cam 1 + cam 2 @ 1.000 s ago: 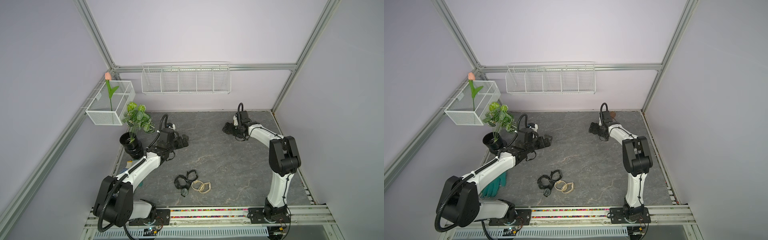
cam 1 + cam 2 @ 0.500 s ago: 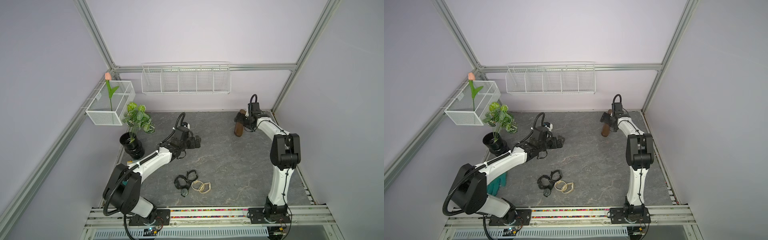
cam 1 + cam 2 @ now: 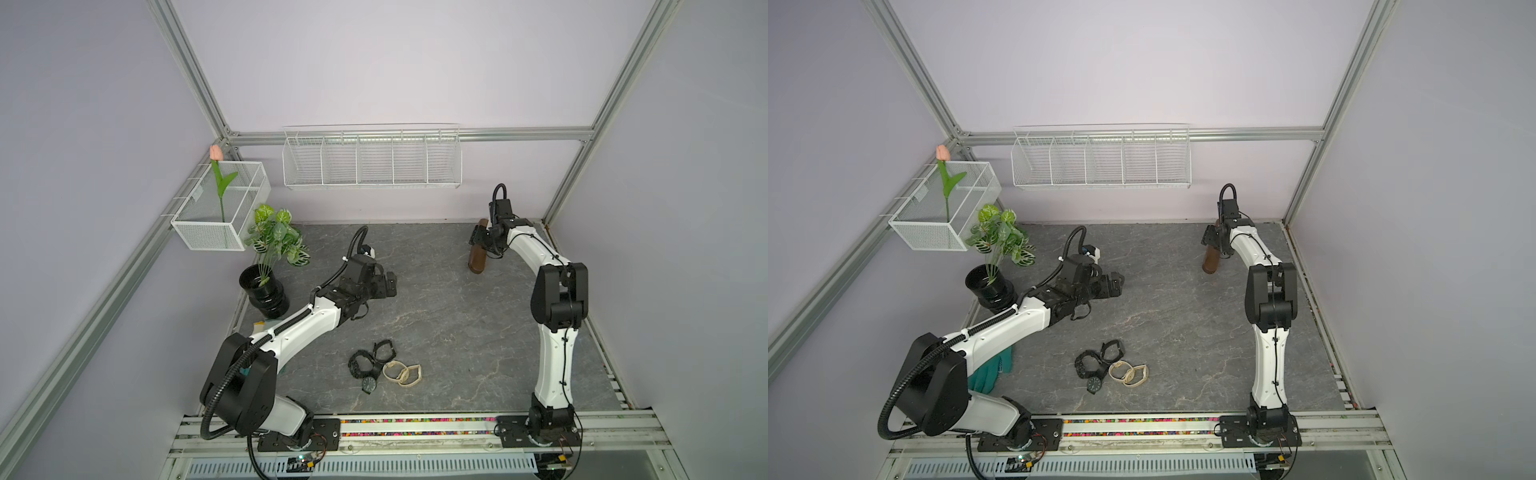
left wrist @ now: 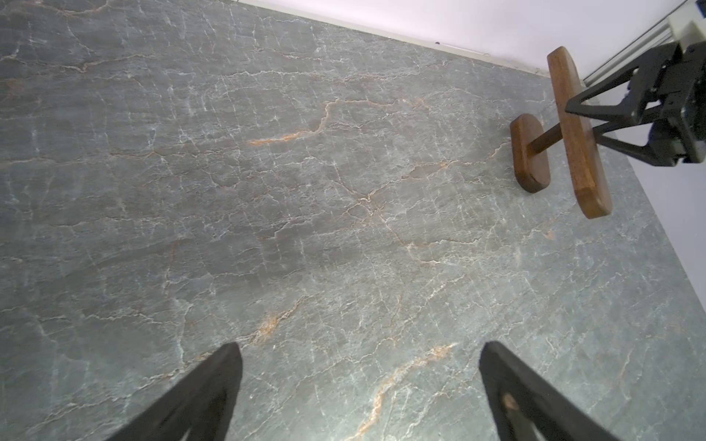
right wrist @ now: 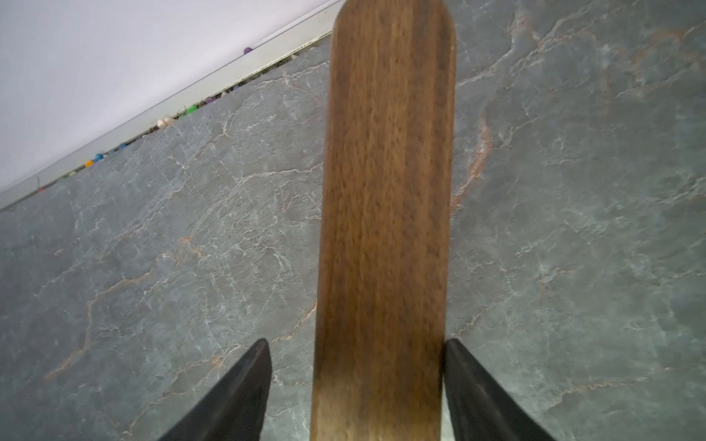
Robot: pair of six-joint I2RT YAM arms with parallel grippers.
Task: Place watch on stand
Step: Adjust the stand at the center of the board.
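Stand: upright at the far right of the table, close to the back wall, with its dark bar running from the wall toward the front. My right gripper straddles that bar across its width, so the long axis passes between the jaws at right angles to their closing line. One finger touches the bar's edge and the opposite one is apart from it, so the jaws are part-open and nothing is clamped. My left gripper is spread wide over bare table, well apart from the stand, so the right arm is plainly the nearer. The watches lie heaped near the front, between the two arm bases and well apart from the stand.

Compared with a second ago, the right gripper has swung from nearer the table's middle onto the bar. The left arm has moved from beside the potted plant toward the centre. The watches have not moved.
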